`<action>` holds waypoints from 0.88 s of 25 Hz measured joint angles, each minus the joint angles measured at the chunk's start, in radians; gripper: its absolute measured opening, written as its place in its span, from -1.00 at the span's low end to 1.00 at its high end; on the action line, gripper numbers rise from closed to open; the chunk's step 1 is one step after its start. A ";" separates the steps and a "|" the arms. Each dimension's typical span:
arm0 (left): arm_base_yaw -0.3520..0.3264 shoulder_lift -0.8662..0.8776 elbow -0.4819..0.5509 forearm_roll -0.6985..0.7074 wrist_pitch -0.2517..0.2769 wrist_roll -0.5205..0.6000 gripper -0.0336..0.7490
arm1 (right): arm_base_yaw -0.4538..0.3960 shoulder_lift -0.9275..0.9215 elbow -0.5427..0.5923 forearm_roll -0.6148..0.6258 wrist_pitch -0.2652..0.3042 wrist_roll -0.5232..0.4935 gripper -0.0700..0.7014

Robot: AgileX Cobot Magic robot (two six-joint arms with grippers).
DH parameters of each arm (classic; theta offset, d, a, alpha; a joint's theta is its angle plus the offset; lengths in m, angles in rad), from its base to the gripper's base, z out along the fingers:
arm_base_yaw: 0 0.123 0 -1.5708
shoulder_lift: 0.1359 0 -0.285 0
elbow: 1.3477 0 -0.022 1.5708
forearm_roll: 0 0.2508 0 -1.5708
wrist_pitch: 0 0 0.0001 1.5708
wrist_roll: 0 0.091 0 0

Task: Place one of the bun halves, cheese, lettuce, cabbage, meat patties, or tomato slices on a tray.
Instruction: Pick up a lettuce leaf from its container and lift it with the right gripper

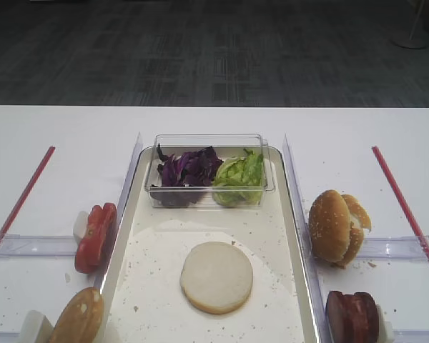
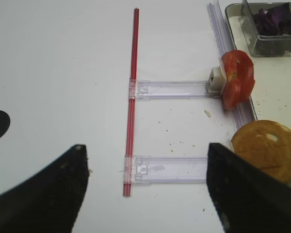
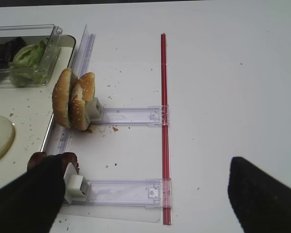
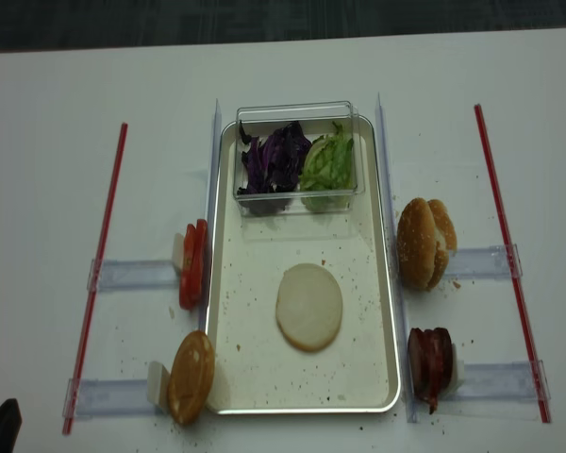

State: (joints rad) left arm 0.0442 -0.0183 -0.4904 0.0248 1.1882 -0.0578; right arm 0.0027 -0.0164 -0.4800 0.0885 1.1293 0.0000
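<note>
A pale bun half [image 1: 216, 277] lies flat face up on the tray [image 1: 164, 243]. In a clear box at the tray's far end are purple cabbage [image 1: 188, 170] and green lettuce [image 1: 239, 177]. Tomato slices [image 2: 237, 78] and a bun half [image 2: 266, 150] stand on edge left of the tray. Two more bun halves [image 3: 73, 99] and the meat patties [image 3: 56, 158] stand on its right. No cheese is in view. My left gripper [image 2: 145, 191] is open over bare table. My right gripper [image 3: 143, 199] is open too, its left finger [image 3: 19, 204] covering part of the patties.
Clear plastic rails [image 4: 132, 275] hold the food upright on both sides of the tray. A red strip [image 4: 99, 264] runs along the table on the left and another red strip [image 4: 509, 255] on the right. Crumbs dot the tray.
</note>
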 joint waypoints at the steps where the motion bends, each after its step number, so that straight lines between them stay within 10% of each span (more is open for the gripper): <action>1: 0.000 0.000 0.000 0.000 0.000 0.000 0.30 | 0.000 0.000 0.000 0.000 0.000 0.000 0.97; 22: 0.000 0.000 0.000 0.000 0.000 0.000 0.30 | 0.000 0.215 0.000 0.000 0.000 0.000 0.97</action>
State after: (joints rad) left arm 0.0442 -0.0183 -0.4904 0.0248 1.1882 -0.0578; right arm 0.0027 0.1988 -0.4800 0.0885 1.1293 0.0000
